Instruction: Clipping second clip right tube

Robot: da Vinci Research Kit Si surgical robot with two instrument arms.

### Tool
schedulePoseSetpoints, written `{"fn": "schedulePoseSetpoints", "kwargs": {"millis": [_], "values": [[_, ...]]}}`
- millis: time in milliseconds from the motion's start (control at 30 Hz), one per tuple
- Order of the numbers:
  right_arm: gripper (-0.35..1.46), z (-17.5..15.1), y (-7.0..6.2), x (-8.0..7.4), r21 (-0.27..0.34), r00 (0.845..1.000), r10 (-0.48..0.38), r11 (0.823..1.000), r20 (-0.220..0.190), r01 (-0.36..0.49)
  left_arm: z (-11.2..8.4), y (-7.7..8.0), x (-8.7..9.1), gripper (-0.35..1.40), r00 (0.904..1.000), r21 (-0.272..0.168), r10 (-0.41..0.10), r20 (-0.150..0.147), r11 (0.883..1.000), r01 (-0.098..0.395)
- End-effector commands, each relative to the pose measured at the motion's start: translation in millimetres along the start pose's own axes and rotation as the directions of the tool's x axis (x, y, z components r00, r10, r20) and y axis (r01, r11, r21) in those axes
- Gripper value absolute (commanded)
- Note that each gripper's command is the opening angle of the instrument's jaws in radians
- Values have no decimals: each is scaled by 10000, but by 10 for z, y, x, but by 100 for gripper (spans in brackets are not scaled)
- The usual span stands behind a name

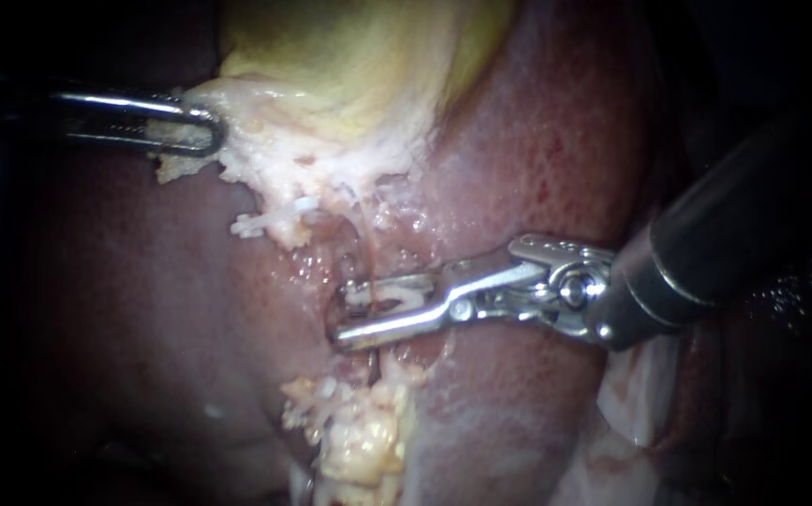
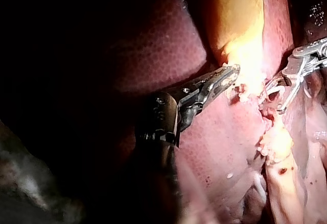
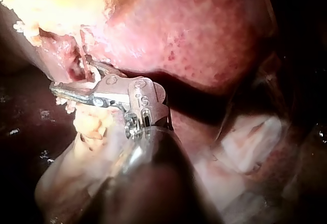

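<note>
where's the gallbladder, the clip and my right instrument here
gallbladder [image 1: 359, 56] endoscope view, yellow wall
clip [image 1: 404, 292] endoscope view, white arm between the jaws
right instrument [image 1: 342, 314] endoscope view, midway between jaw tips

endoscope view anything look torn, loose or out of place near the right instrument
Nothing clearly wrong. The pale tissue under the gallbladder is ragged and stringy, with yellowish lumps below the right instrument. The white clip sits between its jaws, not dropped. The left instrument grips the gallbladder's edge.
</note>
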Motion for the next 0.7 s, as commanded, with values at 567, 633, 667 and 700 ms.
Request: {"fn": "schedulePoseSetpoints", "kwargs": {"millis": [567, 633, 667, 700], "values": [[50, 3, -7, -3, 213, 9987, 488, 9986, -150, -485, 2, 0, -1, -35, 10000, 2, 3, 0, 10000, -3], [49, 5, -12, -2, 310, 9985, 492, 9983, -226, -485, 2, 0, -1, -35, 10000, 3, 3, 0, 10000, -3], [49, 6, -15, -2, 384, 9983, 499, 9981, -285, -488, 2, 0, -1, -35, 10000, 3, 3, 0, 10000, -3], [49, 6, -17, -1, 437, 9982, 506, 9978, -321, -492, 1, 0, -1, -35, 10000, 2, 4, 0, 10000, -4]]}}
